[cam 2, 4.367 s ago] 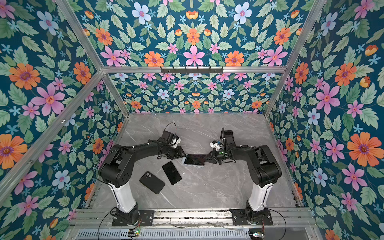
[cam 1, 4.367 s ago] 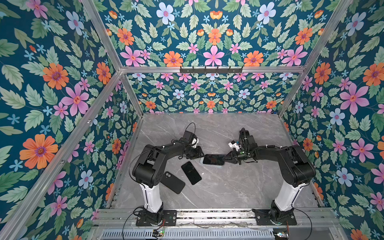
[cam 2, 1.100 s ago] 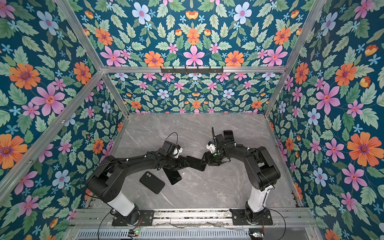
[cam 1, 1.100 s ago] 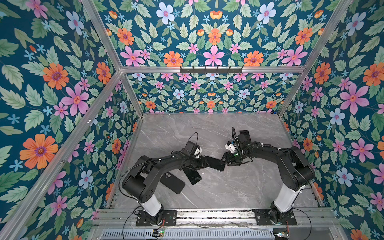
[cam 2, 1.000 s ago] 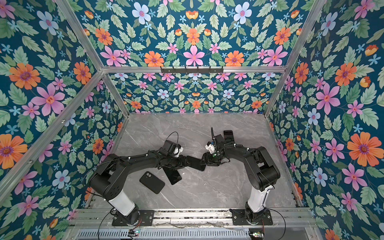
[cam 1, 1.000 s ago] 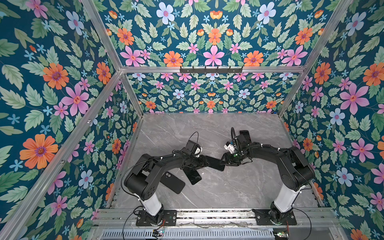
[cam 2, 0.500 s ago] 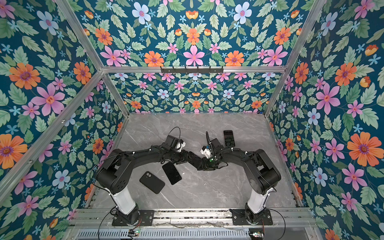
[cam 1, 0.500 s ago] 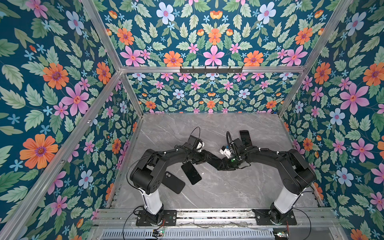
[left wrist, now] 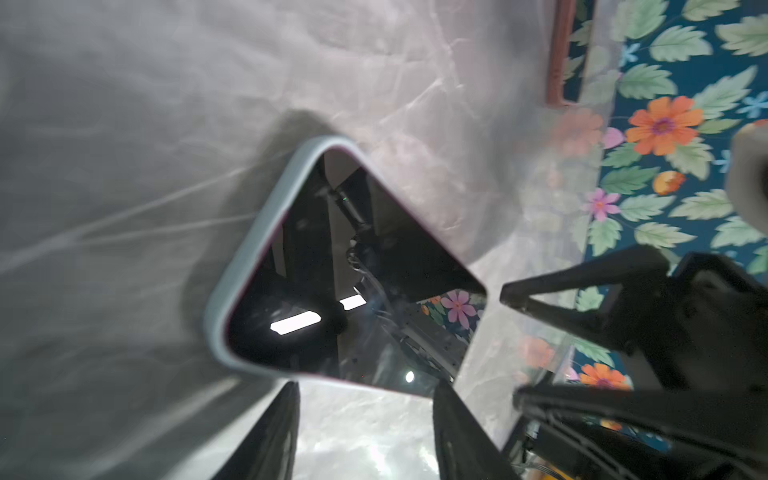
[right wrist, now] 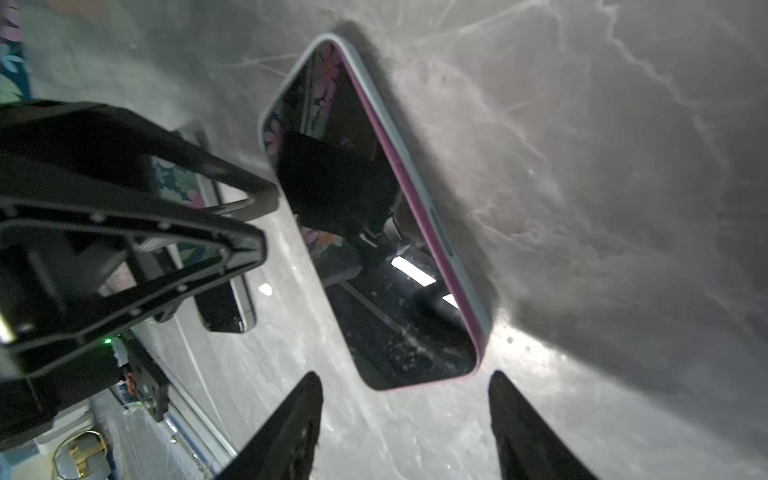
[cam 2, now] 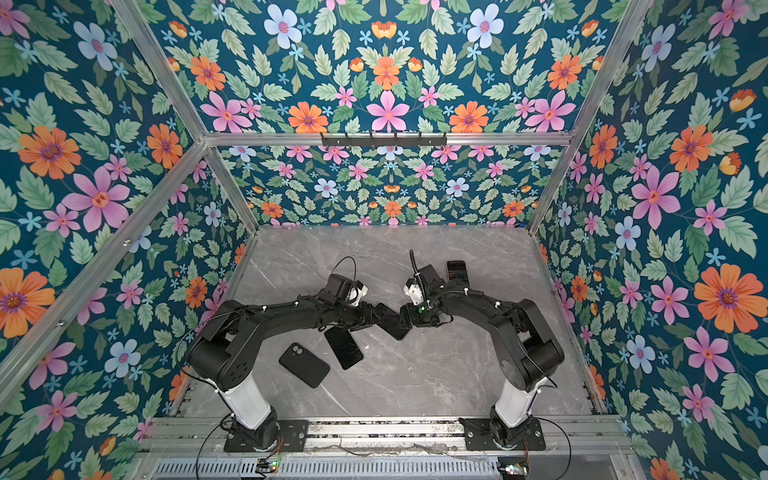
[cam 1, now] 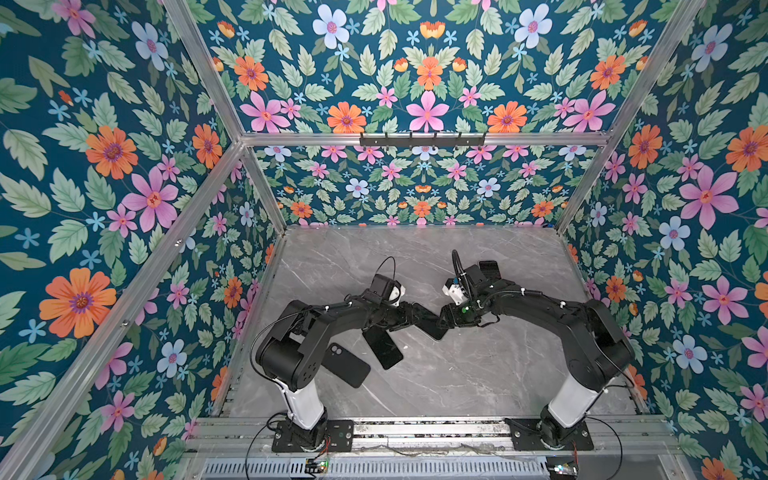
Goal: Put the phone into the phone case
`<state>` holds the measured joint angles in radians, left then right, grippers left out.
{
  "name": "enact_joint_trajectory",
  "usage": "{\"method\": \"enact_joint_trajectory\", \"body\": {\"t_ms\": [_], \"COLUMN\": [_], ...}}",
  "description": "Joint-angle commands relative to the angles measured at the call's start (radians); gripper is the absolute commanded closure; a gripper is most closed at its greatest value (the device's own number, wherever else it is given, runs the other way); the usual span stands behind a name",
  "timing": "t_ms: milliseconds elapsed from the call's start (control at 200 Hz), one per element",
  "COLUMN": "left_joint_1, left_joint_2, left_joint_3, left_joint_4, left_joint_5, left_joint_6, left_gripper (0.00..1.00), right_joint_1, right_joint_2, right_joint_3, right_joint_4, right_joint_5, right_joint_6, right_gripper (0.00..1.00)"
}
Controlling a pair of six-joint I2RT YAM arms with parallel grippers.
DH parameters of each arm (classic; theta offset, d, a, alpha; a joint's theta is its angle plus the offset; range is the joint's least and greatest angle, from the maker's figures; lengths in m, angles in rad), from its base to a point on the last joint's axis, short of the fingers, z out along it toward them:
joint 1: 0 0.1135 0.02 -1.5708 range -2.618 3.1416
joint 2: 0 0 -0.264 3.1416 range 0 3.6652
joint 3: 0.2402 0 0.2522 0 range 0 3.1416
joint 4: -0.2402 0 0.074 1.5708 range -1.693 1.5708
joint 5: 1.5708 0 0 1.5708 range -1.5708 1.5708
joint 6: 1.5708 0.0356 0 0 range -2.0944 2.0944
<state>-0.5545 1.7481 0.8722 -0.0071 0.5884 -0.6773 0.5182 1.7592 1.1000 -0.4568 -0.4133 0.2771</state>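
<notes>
Table (cam 1: 478, 374): free marble at 12 and 5 o'clock; 8 o'clock crowded by black case (cam 1: 345, 365). Left gripper (left wrist: 365, 388), right gripper (right wrist: 403, 376): jaws half-spread, holding nothing, straddling opposite ends of phone (cam 1: 434, 330), flat at centre inside pale-blue case (left wrist: 253, 249). Fingertip contact unclear; phone's ends hidden in both top views.

In both top views the left end effector (cam 1: 419, 316) and right end effector (cam 1: 444, 322) cover only the ends of the cased phone (cam 1: 432, 330) (cam 2: 395, 328); whether the left grips it is unclear. The left arm (cam 1: 353, 316) hides one end of the screen-up phone (cam 1: 386, 349). The desk (left wrist: 124, 208) is blurred in the left wrist view.
</notes>
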Motion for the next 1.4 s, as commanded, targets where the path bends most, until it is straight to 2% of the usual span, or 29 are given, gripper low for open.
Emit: {"method": "enact_joint_trajectory", "body": {"t_ms": [0,120,300,470,635,830,1115,1395], "left_joint_1": [0.001,0.001,-0.001,-0.001,-0.002,-0.002,-0.002,-0.002], "left_joint_2": [-0.009,0.006,0.035,0.056,0.052,0.051,0.050,0.049], "left_joint_3": [-0.023,-0.032,-0.015,0.003,0.005,0.001,-0.016,-0.025], "left_joint_4": [-0.004,0.027,0.050,0.064,0.064,0.059,0.077,0.091], "left_joint_5": [-0.009,0.001,0.018,0.034,0.036,0.036,0.045,0.056], "left_joint_6": [-0.020,-0.030,-0.029,-0.030,-0.028,-0.021,-0.030,-0.037], "left_gripper": [0.45,0.45,0.48,0.52,0.54,0.55,0.56,0.56], "right_joint_1": [0.000,0.000,0.005,0.038,0.085,0.126,0.165,0.186], "right_joint_2": [0.044,0.082,0.069,0.052,0.033,0.052,0.088,0.094], "right_joint_3": [0.035,0.052,0.019,-0.001,-0.019,-0.002,0.039,0.029], "right_joint_4": [-0.031,-0.028,0.005,0.008,0.006,-0.028,-0.077,-0.066], "right_joint_5": [0.037,0.009,-0.067,-0.100,-0.116,-0.078,0.042,0.076], "right_joint_6": [-0.036,-0.042,-0.029,-0.024,-0.022,-0.062,-0.109,-0.137], "right_gripper": [0.33,0.34,0.40,0.47,0.49,0.47,0.39,0.34]}}
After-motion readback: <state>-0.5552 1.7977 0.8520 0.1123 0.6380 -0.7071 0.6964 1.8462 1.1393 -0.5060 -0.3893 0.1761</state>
